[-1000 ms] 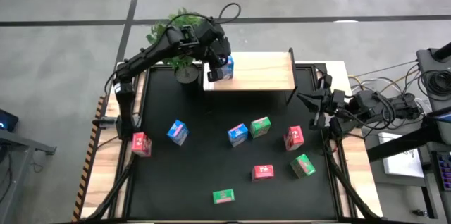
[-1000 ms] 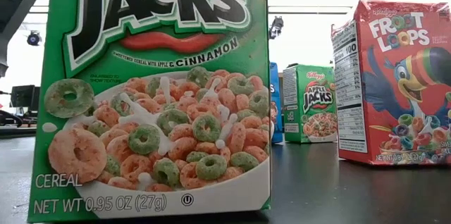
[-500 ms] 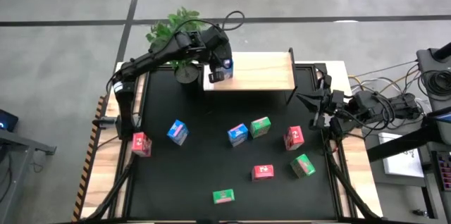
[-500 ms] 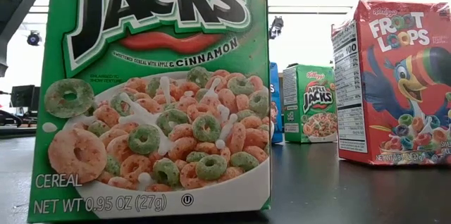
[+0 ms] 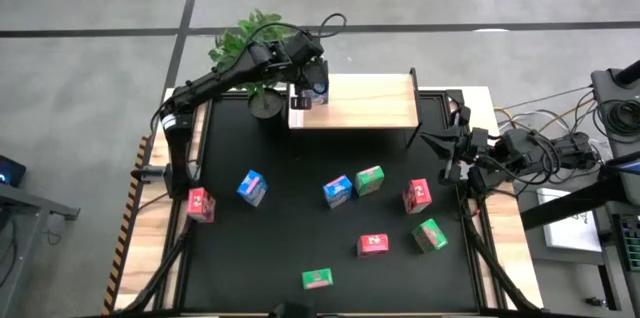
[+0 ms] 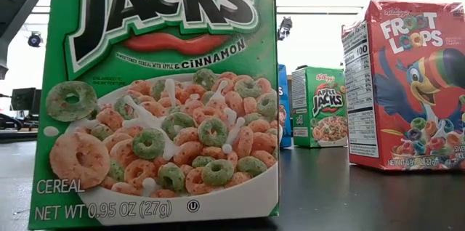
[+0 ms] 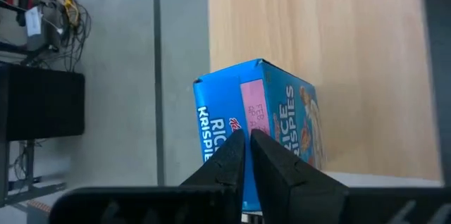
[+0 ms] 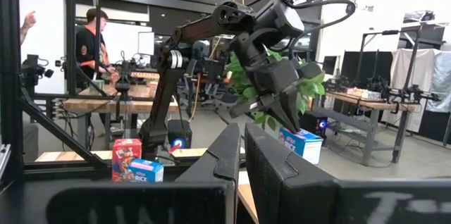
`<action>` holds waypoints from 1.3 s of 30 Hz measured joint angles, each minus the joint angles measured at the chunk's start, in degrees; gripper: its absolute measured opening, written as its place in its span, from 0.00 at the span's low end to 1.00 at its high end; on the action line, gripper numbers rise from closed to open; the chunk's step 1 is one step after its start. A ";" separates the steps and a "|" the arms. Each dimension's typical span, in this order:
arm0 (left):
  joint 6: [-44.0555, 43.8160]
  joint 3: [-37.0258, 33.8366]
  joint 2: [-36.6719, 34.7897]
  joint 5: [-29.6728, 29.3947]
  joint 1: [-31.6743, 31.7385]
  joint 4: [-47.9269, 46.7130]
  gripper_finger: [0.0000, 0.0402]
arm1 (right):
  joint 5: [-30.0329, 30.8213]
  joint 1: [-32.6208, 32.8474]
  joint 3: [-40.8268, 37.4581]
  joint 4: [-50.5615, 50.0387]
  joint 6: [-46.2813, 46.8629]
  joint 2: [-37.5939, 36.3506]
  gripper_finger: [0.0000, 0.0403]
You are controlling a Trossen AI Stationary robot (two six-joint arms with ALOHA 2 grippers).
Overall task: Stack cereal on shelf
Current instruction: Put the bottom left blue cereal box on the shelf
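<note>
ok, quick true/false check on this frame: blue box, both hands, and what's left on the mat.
1. A blue box sits on the wooden shelf, near its left end. True.
2. The left hand grips that box. False: its fingers are shut together above the box, holding nothing.
3. Three boxes are already on the shelf. False: only the blue one shows there.
4. The right hand waits shut at the mat's right edge, holding nothing. True.
5. The mat has no green boxes on it. False: three lie there, one beside a blue box.
6. A potted plant stands past the shelf's left end. True.
</note>
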 joint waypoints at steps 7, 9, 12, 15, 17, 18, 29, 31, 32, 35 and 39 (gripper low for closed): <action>1.72 0.84 0.01 0.01 0.89 0.08 0.03 | 0.00 -0.02 0.00 -0.08 0.00 0.00 0.03; 1.45 0.84 0.01 0.01 0.91 0.08 0.03 | 0.00 0.00 0.00 -0.08 0.00 0.00 0.03; 1.09 0.82 -0.14 0.01 0.68 0.10 0.03 | 0.00 -0.01 0.00 -0.08 0.00 0.00 0.03; -0.18 1.40 -0.50 0.03 0.22 -0.62 0.03 | 0.00 0.00 0.00 -0.08 0.35 0.00 0.03; -1.66 2.41 -0.63 0.06 -0.23 -1.39 0.03 | 0.02 0.00 0.00 -0.06 0.42 0.00 0.03; -2.19 2.94 -0.73 0.17 -0.53 -1.94 0.03 | 0.00 0.00 0.00 -0.03 0.42 0.00 0.03; -10.78 7.99 -4.85 8.47 -6.95 -3.98 0.02 | 0.02 -0.02 0.00 -0.07 0.73 0.00 0.03; -13.11 7.58 -6.25 10.40 -8.60 -3.77 0.00 | 0.00 0.00 0.00 -0.40 1.19 0.00 0.03; -14.32 7.20 -6.90 10.52 -9.48 -3.76 0.00 | 0.00 0.00 0.00 -0.53 1.25 0.00 0.03; -17.31 4.79 -8.77 10.41 -11.84 -3.42 0.00 | 0.00 0.00 0.00 -1.12 1.79 0.04 0.03; -20.01 -2.69 -11.91 7.75 -14.81 -0.47 0.00 | 0.00 -0.02 0.00 -1.96 1.90 0.09 0.03</action>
